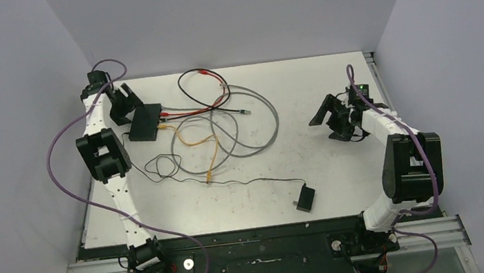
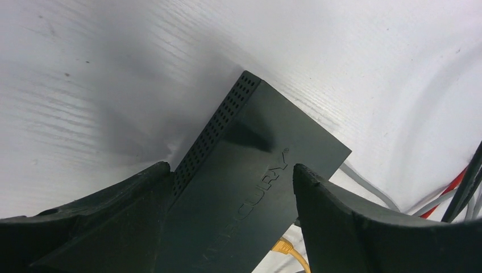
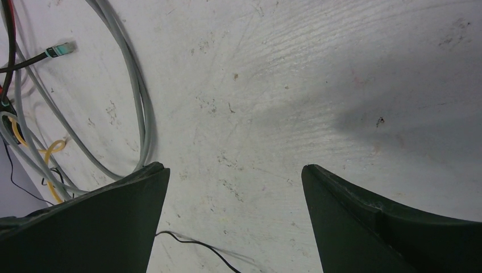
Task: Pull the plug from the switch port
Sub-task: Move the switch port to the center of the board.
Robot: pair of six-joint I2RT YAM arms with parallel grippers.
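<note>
Black and flat, the switch [image 1: 145,122] lies at the far left of the table [image 1: 343,187]. The left claw [image 2: 230,169] hangs over it, spread wide, with the box between its fingers but not squeezed. A yellow plug [image 2: 281,245] and a red plug [image 1: 167,113] seem to sit in its edge, so I think nothing is pulled out yet. The right claw [image 3: 234,168] is wide open too, holding nothing, far off. The little holes are visible.

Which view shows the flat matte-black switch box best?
Left wrist: the flat matte-black switch box appears close up, vent holes and lettering legible. Top external shows it small but whole, cables attached. Right wrist misses it.
</note>
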